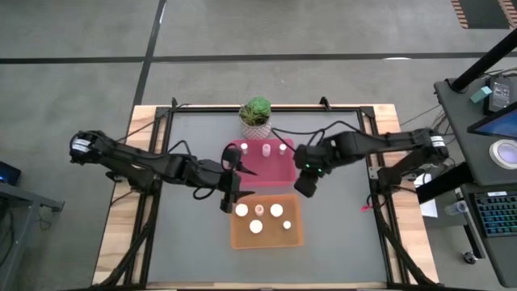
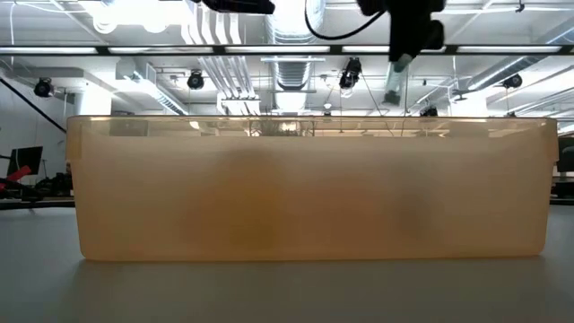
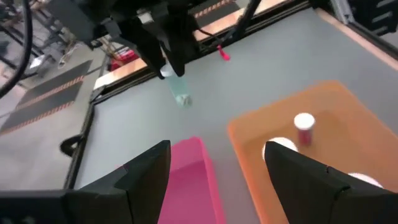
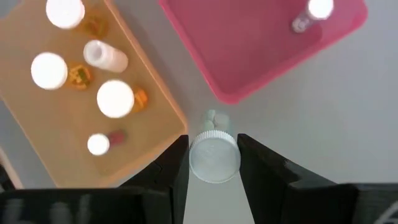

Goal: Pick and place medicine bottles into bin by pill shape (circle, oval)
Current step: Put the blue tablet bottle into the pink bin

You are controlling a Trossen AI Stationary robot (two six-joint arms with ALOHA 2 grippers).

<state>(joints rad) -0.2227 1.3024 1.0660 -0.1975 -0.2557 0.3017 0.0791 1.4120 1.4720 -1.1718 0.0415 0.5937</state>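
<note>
R gripper (image 4: 212,163) clamps bottle (image 4: 214,155) by cap, above counter (image 1: 339,218) betw pink bin (image 4: 261,50) & orange bin (image 4: 155,99) | L gripper (image 3: 217,168) fingers apart, empty, over bins | check pill shape, centre over matching bin, lower before release

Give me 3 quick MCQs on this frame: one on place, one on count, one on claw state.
1. Where is the potted plant?
A. inside the orange bin
B. at the far edge of the table, behind the pink bin
C. under the left arm

2. How many bottles sit in the orange bin?
A. two
B. five
C. nine

3. What is the right claw doing?
A. closed on a clear white-capped bottle
B. open and empty
C. gripping the pink bin's rim

Key:
1 B: the high view shows the plant just beyond the pink bin.
2 B: five white caps show there in the high view and right wrist view.
3 A: the right wrist view shows the cap between its fingers, above bare table between the bins; the left claw is open and empty.
</note>
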